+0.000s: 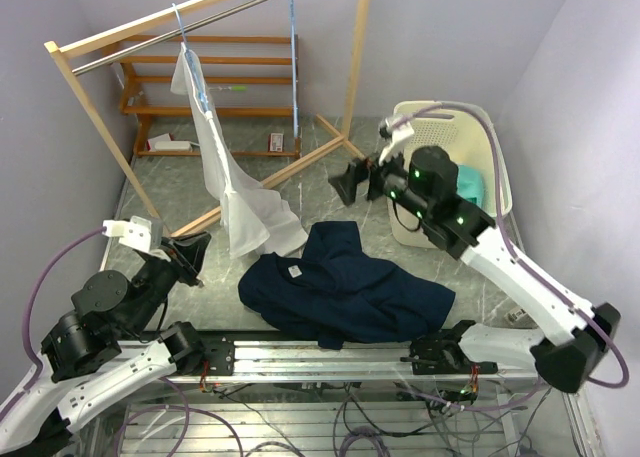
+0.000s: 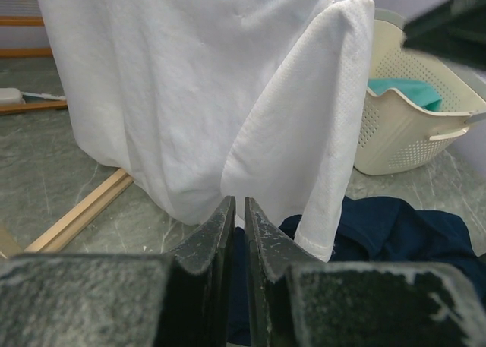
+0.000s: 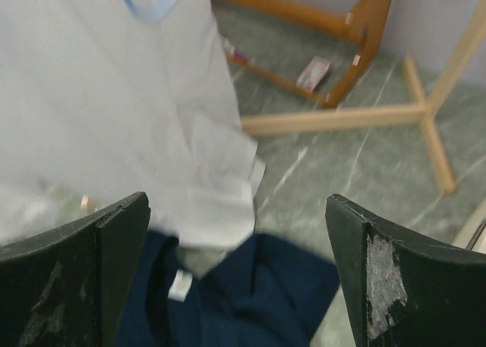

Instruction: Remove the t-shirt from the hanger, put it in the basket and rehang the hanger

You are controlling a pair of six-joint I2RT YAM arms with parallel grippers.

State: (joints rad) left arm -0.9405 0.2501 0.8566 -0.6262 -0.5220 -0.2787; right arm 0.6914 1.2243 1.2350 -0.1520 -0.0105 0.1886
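Grey-green worktop is carrying a wooden rack, white t-shirt hanging from it; left tool is sitting pressed together, right tool spread.

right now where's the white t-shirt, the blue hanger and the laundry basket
white t-shirt (image 1: 215, 152), top external view, middle of the hanging body
blue hanger (image 1: 184, 43), top external view, neck just below the rail
laundry basket (image 2: 395, 138), left wrist view, perforated side wall
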